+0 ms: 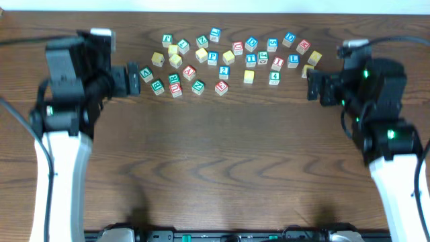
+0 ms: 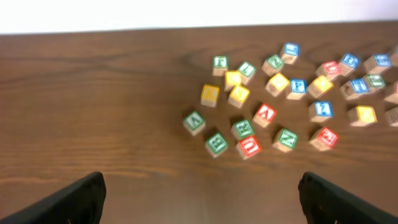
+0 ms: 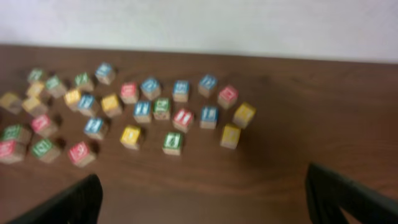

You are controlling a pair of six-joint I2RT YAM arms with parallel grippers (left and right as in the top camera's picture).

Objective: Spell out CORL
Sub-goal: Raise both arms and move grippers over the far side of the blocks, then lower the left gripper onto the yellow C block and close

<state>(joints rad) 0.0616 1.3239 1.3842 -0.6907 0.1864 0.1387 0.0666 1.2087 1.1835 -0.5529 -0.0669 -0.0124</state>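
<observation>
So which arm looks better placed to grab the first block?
Left, narrowly. The left gripper, open, points straight at a green block just ahead; the right gripper, also open, has a yellow block off to its side. Some of the letters are clear enough to read.

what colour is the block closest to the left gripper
Green print on pale wood; the block shows best in the left wrist view.

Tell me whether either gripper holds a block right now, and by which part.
Nothing is held. The left gripper and right gripper are both open, with only table between their fingers; the blocks lie loose farther back.
</observation>
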